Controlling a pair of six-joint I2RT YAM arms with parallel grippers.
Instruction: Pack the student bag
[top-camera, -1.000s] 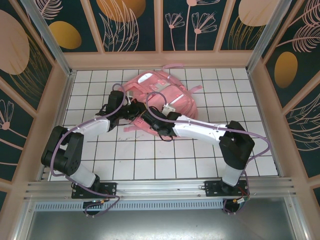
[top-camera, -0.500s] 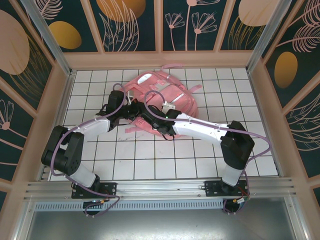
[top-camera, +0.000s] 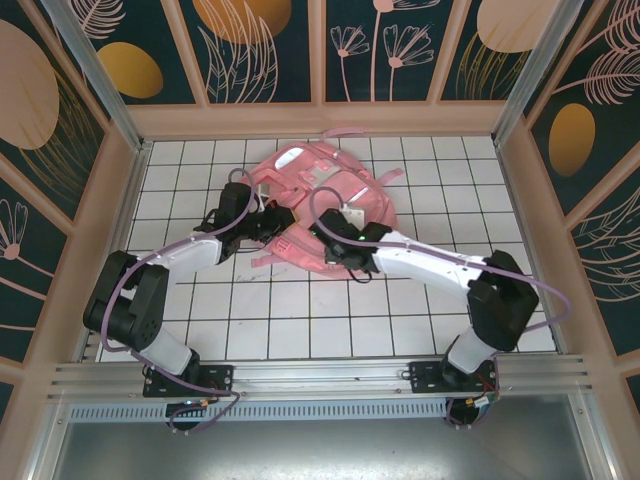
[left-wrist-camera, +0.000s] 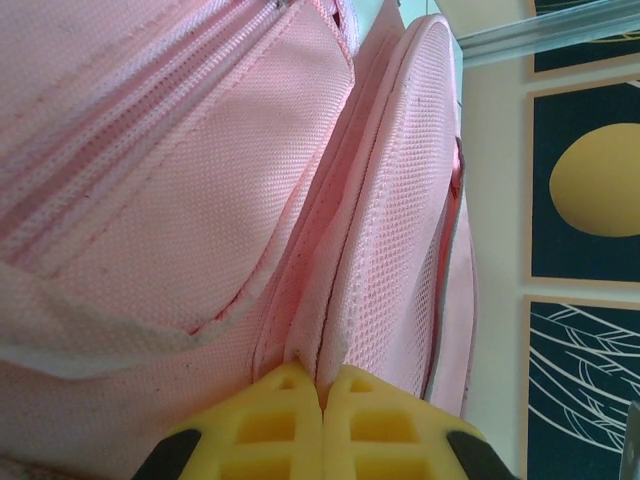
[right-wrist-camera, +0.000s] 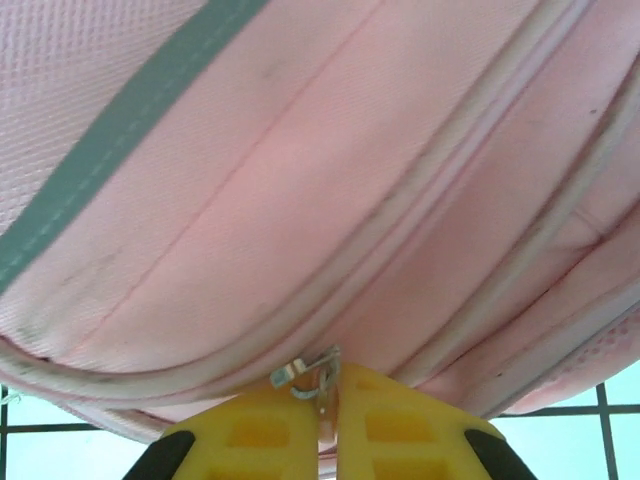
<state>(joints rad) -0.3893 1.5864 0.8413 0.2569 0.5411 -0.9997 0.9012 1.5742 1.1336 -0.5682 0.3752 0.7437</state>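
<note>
The student bag (top-camera: 335, 190), a big pink backpack, lies at the middle back of the white tiled table. My left gripper (top-camera: 272, 228) is at its near left side. In the left wrist view the yellow fingertips (left-wrist-camera: 322, 385) are shut on a folded pink seam of the bag (left-wrist-camera: 200, 200). My right gripper (top-camera: 326, 234) is at the bag's near edge, just right of the left one. In the right wrist view it (right-wrist-camera: 328, 388) is shut on a small metal zipper pull (right-wrist-camera: 308, 372) under the bag's curved pocket (right-wrist-camera: 300, 150).
Bare tiles (top-camera: 300, 320) stretch between the bag and the arm bases. A pink strap (top-camera: 345, 132) trails off the bag toward the back wall. Wooden frame walls (top-camera: 100, 220) close in the left, right and back sides.
My right gripper has slid right along the bag's near edge and closed on the zipper pull, its elbow swinging right. The left gripper has kept its pinch, staying in place.
</note>
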